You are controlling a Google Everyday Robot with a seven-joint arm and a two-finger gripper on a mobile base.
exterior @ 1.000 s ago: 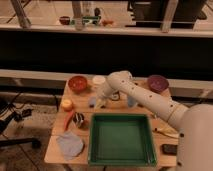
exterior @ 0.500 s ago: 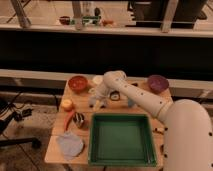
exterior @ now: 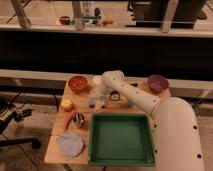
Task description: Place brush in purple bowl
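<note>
White arm (exterior: pixel 145 102) stretches left, claw (exterior: pixel 96 103) hanging low beneath the wrist, spread open.

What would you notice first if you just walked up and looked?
The big white robot arm stretched across the wooden table, its gripper low beside the light-blue brush, left of the middle. Then the big green tray at the front, and the purple bowl in the far right corner.

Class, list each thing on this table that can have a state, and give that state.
tool: open, low over the brush, left of the table's middle
brush: lying on the table, outside both bowls
purple bowl: upright, looks empty
red bowl: upright
green tray: flat, empty
grey cloth: crumpled, front left corner
</note>
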